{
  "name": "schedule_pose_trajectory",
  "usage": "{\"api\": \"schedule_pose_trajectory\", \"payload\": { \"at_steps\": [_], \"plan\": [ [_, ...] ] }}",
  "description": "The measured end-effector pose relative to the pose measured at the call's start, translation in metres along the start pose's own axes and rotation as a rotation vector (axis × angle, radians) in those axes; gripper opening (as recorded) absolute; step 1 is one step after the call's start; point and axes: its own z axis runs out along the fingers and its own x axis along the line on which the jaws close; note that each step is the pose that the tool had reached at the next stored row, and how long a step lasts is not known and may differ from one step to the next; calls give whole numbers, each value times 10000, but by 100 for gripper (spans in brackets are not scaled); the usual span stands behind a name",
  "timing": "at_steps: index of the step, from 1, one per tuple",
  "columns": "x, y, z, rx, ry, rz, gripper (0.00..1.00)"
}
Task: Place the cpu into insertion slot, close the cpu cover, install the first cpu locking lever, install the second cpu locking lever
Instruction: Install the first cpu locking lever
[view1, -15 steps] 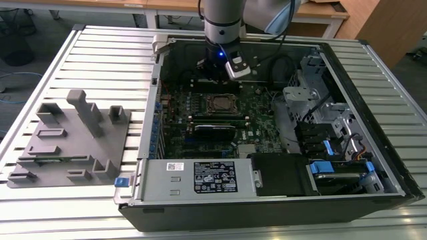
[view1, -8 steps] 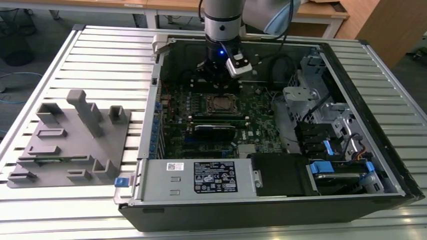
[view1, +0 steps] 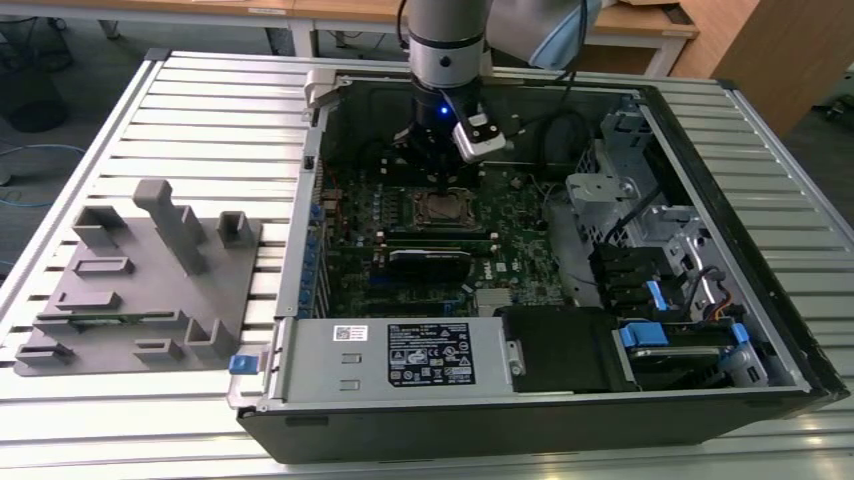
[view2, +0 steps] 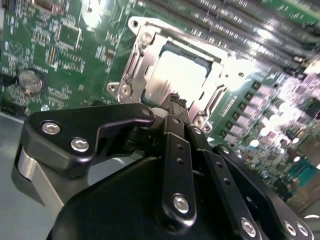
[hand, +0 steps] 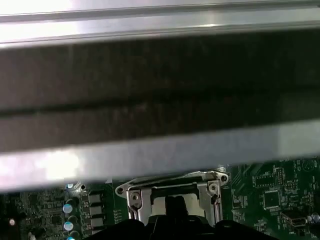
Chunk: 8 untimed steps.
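Observation:
The cpu (view2: 175, 75) lies flat in the insertion slot (view1: 438, 208) on the green motherboard, its silver-grey top showing. The silvery cpu cover (view2: 131, 65) lies down around it, framing the chip through its window. In the first wrist view the cpu cover (hand: 172, 187) shows the same way, just beyond the fingertips. My gripper (view2: 172, 100) hangs directly over the back edge of the slot, fingers shut together with nothing seen between them. In the exterior view my gripper (view1: 443, 188) points straight down inside the open computer case, tips just above the slot.
A grey fixture block (view1: 134, 270) sits on the slatted table at the exterior view's left. Inside the case, a black card (view1: 427, 262) lies just in front of the slot, the power supply (view1: 400, 350) at the front, drive bays (view1: 667, 280) on the right. The case wall (hand: 160, 90) stands close behind.

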Motion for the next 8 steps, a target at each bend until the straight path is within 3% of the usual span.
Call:
{"api": "schedule_pose_trajectory", "payload": {
  "at_steps": [8],
  "plan": [
    [-18,-169,5,1,1,0,11]
  ]
}}
